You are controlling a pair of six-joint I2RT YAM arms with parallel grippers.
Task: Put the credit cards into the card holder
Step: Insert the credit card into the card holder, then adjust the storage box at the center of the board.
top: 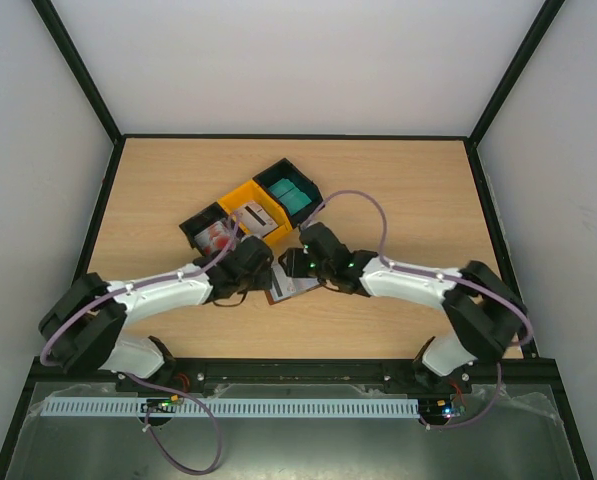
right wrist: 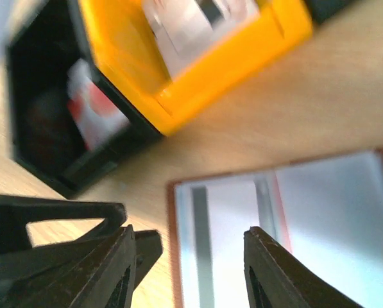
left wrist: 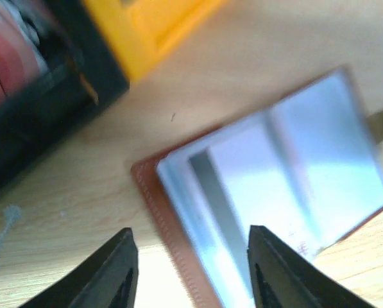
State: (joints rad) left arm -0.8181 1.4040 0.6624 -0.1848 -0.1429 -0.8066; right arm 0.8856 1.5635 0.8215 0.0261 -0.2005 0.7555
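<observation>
The brown card holder [top: 296,289] lies flat on the table between my two grippers. A silvery credit card [left wrist: 274,179] with a dark stripe rests on top of it, the brown stitched edge [left wrist: 159,212] showing at its left. My left gripper [left wrist: 191,260] hovers open over that edge, nothing pinched between its fingers. My right gripper [right wrist: 188,253] is open too, above the holder's left border [right wrist: 172,256] and the card [right wrist: 229,237]. In the top view the left gripper [top: 261,272] and right gripper [top: 296,264] nearly meet.
Three joined bins stand just beyond the holder. The black one [top: 210,235] holds white-and-red cards [right wrist: 92,109], the yellow one [top: 253,215] grey cards [right wrist: 191,19], and the far black one teal cards [top: 293,197]. The left gripper's fingers [right wrist: 56,218] crowd the right gripper.
</observation>
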